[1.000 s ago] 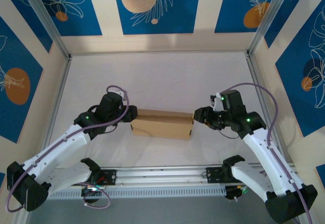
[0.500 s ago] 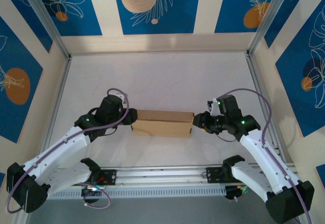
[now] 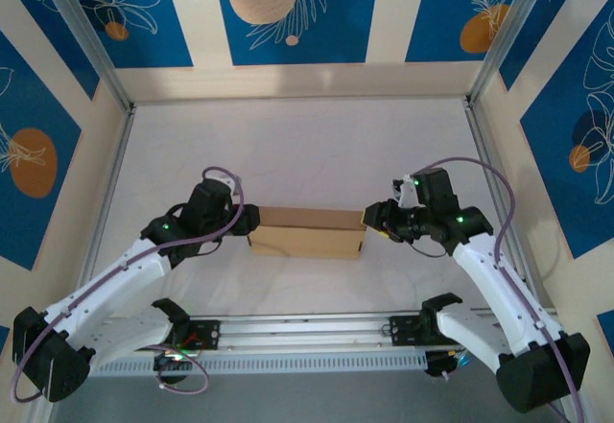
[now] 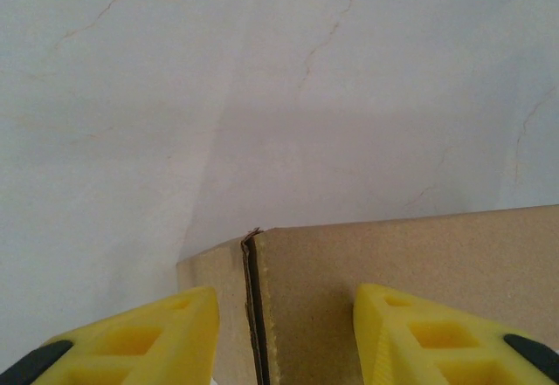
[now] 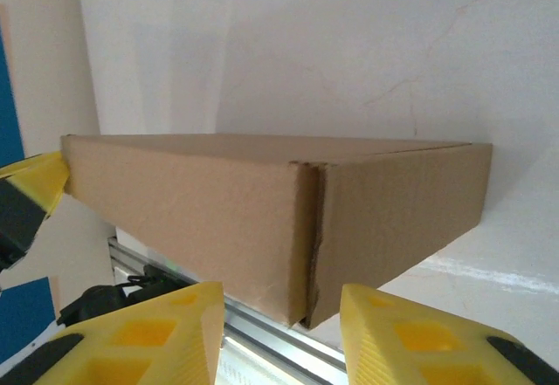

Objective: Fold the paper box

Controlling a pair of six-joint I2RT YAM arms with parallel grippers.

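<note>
White tabletop (image 3: 288, 145) bears the paper box (image 3: 307, 234) between left tool (image 3: 251, 221) and right tool (image 3: 368, 220), jaws parted

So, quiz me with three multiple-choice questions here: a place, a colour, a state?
1. Where is the paper box? A between left pincer and right pincer; B at the far wall; C left of both pincers.
2. What colour are their fingers? A red; B yellow; C green.
3. The box is: A a flat sheet; B closed up; C lid standing open.
Answers: 1 A, a pincer at each end; 2 B, both wrist views show yellow; 3 B, top view shows a shut rectangular block.
</note>
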